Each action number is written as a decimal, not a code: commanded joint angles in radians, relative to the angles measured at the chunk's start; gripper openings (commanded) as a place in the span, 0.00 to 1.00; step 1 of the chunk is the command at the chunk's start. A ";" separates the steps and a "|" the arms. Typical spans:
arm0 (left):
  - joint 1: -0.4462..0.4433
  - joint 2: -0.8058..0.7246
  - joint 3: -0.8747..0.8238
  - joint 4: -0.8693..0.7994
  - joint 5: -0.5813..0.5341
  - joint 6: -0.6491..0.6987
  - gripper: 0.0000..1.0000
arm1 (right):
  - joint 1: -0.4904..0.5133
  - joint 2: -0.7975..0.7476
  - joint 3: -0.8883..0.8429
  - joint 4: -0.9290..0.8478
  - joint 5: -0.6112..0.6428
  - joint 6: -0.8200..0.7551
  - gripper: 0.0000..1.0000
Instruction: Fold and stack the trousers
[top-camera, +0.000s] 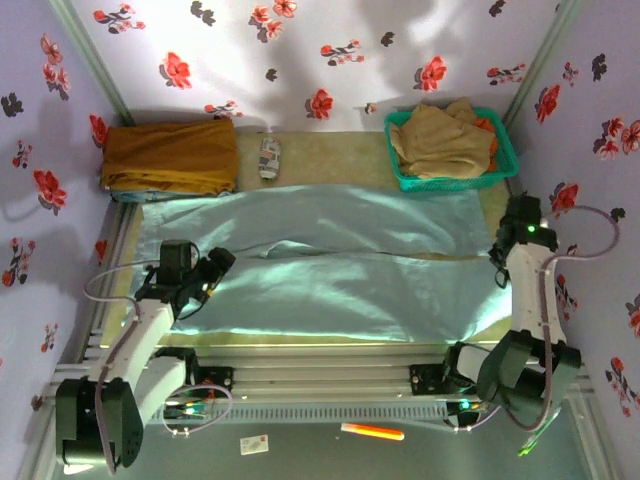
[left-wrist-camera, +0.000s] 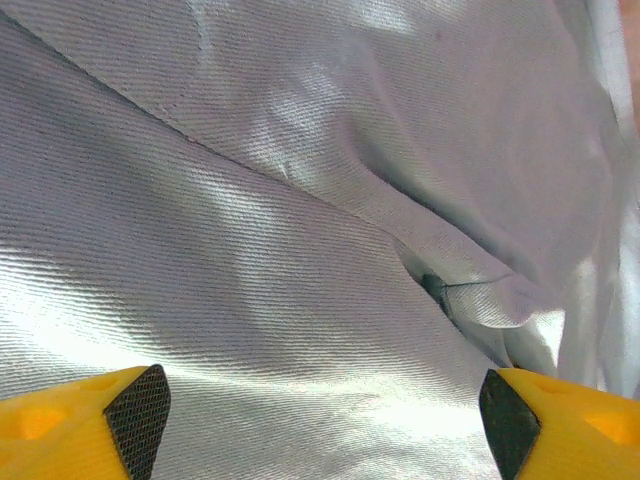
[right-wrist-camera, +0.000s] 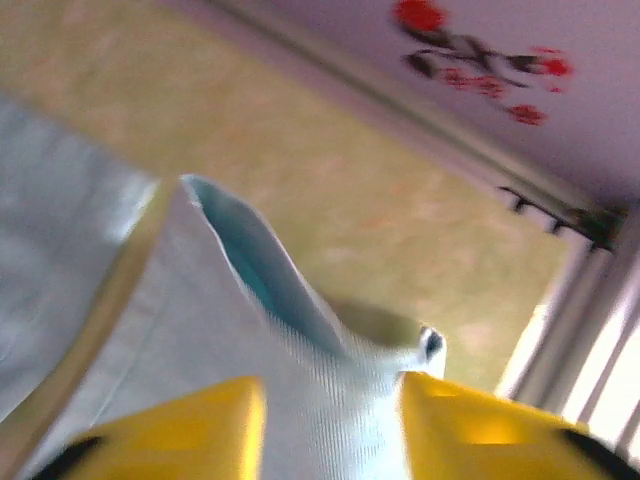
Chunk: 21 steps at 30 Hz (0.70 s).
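- Far left, back corner: folded brown garment (top-camera: 170, 155), just behind the left end of the trousers (top-camera: 330, 275)
- Left gripper (left-wrist-camera: 322, 415): fingers wide apart, held low over the left part of the trousers, cloth rumpled beneath it
- Middle: trousers spread flat across the table, one long crease running left to right
- Back right: green basket (top-camera: 505, 165) holding a tan garment (top-camera: 440, 140)
- Right gripper (right-wrist-camera: 335, 435): opening above the trousers' right edge, no cloth clamped between its fingers

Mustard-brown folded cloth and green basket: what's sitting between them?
In the top view, a small grey-and-white bundle lies on the yellowish tabletop between the mustard-brown garment and the green basket.
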<state>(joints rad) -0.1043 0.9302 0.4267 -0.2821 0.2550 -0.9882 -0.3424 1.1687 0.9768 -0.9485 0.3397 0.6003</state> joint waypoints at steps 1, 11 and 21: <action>0.006 0.019 0.031 0.014 0.047 0.023 0.84 | -0.025 -0.018 0.034 -0.046 0.002 0.025 0.95; -0.008 0.027 0.108 -0.004 0.082 0.056 0.84 | 0.247 -0.057 -0.097 0.106 -0.297 0.107 0.75; -0.014 0.293 0.330 0.108 0.058 0.062 0.83 | 0.376 0.269 -0.051 0.428 -0.364 0.154 0.00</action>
<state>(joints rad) -0.1131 1.1328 0.6861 -0.2462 0.3180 -0.9535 0.0296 1.3766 0.8604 -0.6521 -0.0322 0.7242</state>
